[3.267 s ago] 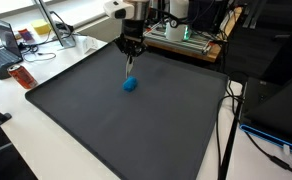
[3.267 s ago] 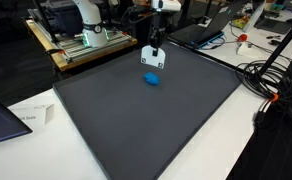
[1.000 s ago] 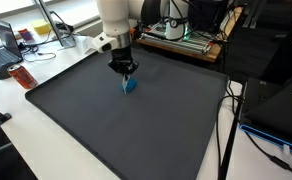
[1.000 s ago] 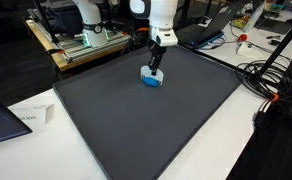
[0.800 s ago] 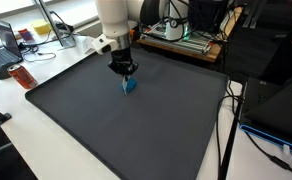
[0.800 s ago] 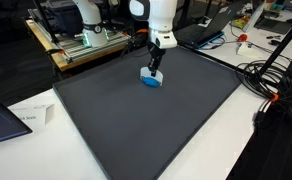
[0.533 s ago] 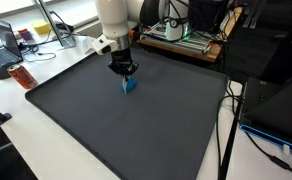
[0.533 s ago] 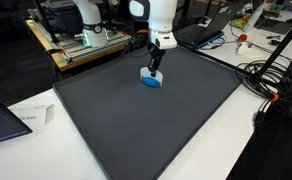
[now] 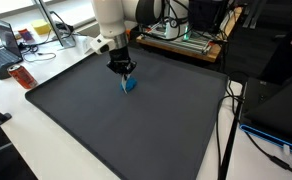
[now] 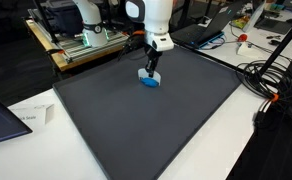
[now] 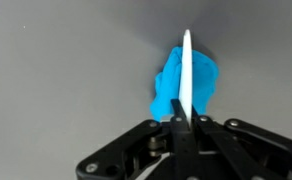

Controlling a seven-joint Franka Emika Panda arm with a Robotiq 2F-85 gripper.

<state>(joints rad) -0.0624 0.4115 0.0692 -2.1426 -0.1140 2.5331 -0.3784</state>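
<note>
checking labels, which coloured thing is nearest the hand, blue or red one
The blue lump, on the dark mat beneath the white strip in the hand; the red thing lies off the mat, far away.

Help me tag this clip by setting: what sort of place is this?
Most likely a robotics lab: a white robot arm stands on an equipment bench, loose cables trail at the side, and an open laptop sits on a desk.

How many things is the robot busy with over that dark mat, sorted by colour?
Blue: 1, the lump
White: 1, the thin strip held in the shut pincer
Total: 2
</note>
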